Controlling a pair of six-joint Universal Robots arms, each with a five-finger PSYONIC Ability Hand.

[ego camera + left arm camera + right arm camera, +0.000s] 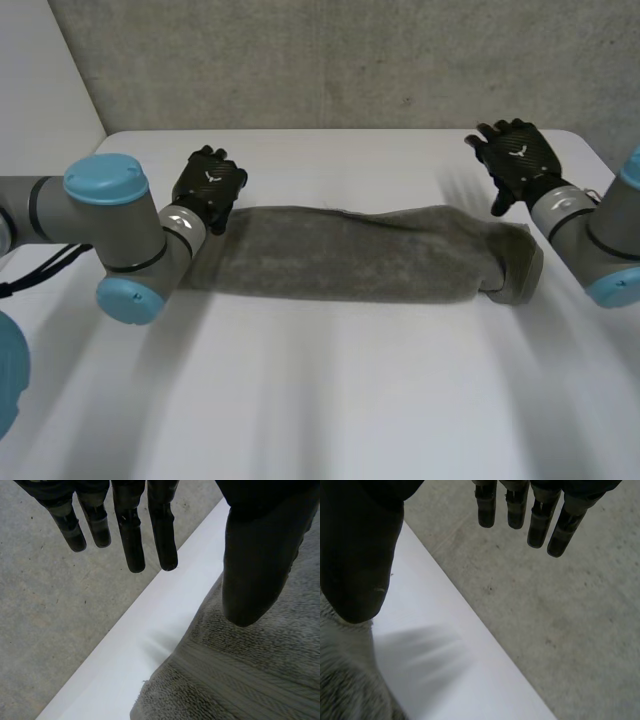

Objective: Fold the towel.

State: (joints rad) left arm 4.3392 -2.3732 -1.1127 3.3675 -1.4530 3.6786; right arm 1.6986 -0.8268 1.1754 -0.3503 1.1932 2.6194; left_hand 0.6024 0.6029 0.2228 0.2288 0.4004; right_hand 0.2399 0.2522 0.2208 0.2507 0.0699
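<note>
Towel folded into a long strip, both hands off it

The towel (360, 250) lies across the middle of the white desk (320, 410) as a narrow grey band running from one arm to the other. I'd say the lengthwise fold is done, and bringing the ends together is left. Its right end looks bunched and tucked under rather than flat. The left hand (208, 185) hangs over the towel's left end, fingers (132, 540) straight and spread well away from the thumb, with nothing held. The right hand (515, 155) is raised just beyond the right end, fingers (540, 525) likewise straight and empty. The desk is smooth and bare apart from the towel, and behind its far edge stands a rough grey concrete wall (330, 60).
</note>
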